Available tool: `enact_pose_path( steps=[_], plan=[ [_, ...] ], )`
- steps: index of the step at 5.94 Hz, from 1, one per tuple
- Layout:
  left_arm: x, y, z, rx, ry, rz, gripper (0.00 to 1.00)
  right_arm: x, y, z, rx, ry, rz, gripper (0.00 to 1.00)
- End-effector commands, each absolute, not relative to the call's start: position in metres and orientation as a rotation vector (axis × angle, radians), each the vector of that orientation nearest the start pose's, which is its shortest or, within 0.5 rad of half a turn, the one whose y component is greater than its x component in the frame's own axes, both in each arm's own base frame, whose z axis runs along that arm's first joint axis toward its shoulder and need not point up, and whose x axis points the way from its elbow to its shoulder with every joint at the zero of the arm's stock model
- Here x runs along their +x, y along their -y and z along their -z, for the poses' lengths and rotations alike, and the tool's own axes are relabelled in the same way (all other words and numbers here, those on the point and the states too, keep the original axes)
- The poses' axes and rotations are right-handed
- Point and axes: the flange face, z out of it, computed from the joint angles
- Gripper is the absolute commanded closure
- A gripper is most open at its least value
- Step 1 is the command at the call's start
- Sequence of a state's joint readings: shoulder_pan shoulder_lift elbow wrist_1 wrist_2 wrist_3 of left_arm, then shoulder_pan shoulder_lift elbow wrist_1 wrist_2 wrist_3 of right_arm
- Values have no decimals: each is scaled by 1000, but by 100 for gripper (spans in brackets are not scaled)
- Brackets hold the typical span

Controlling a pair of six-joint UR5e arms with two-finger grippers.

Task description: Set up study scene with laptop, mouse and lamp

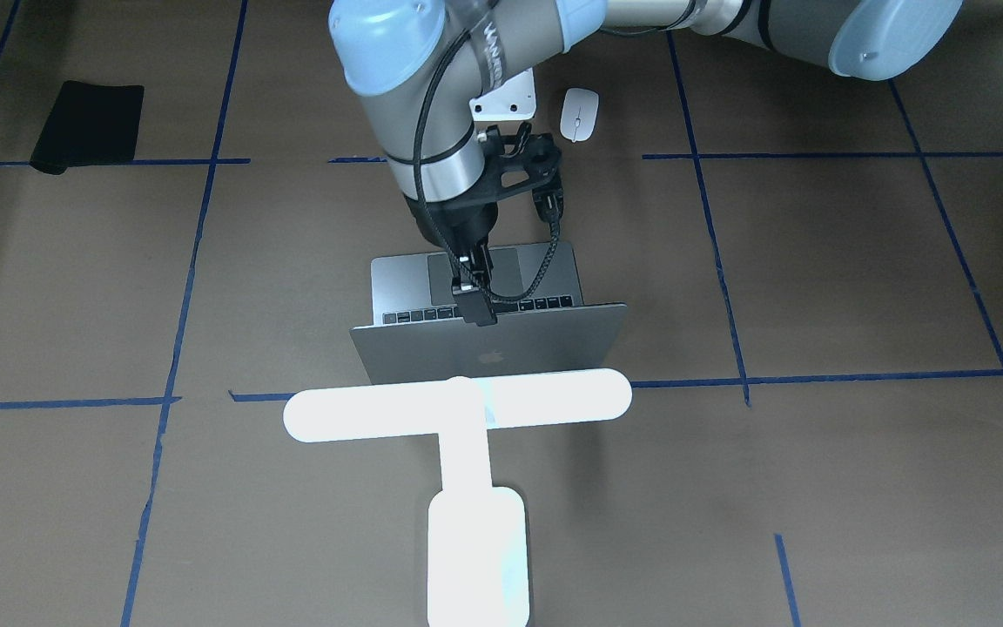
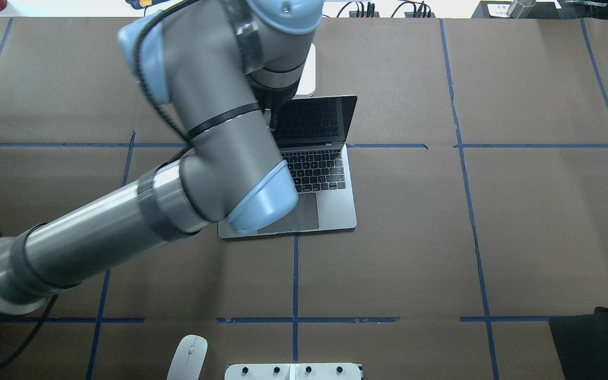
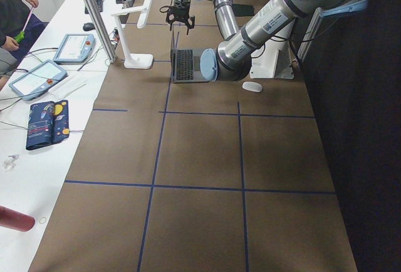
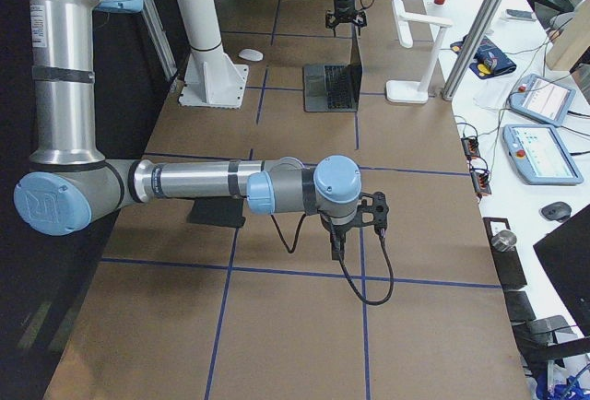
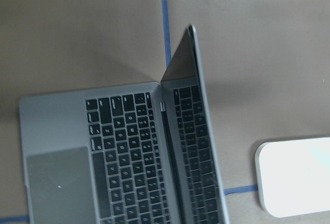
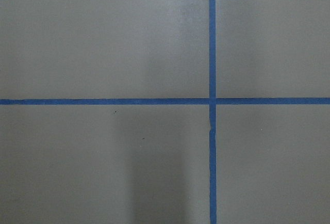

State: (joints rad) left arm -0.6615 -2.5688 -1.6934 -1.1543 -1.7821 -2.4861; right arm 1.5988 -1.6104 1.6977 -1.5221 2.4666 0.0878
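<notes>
The thin, stiff lid of the laptop (image 1: 488, 353) is best held mid-edge, at 6 o'clock from the left gripper (image 1: 477, 305). Jaws there, and on the right gripper (image 4: 337, 249), are wide open.

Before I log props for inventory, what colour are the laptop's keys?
Black keys on the silver-grey laptop; clearest in the overhead view.

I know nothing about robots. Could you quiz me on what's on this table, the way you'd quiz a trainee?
1. True or false: the laptop is shut.
2. What stands just beyond the laptop's lid, on the side away from the robot? A the lamp; B a mug; C a book.
3. Fill in: the mouse lies on the robot's ____ side.
Key: 1 false, it is open; 2 A; 3 left.
</notes>
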Motion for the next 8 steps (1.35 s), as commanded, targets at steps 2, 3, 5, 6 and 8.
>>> enact_pose_path(
  steps=[2,3,5,6,8],
  plan=[
    [375,382,-121,-177,-865,952,0,26,483,-566,40,878,-129,0],
    [391,365,-129,-137,-849,783,0,10,472,-555,17,878,-149,0],
    [419,332,-141,-104,-849,555,0,-45,440,-518,0,855,-188,0],
    [424,324,-140,-103,-859,514,0,-77,412,-531,-5,873,-212,0],
    [424,312,-162,-48,-892,355,0,-99,347,-557,8,892,-233,0]
  ],
)
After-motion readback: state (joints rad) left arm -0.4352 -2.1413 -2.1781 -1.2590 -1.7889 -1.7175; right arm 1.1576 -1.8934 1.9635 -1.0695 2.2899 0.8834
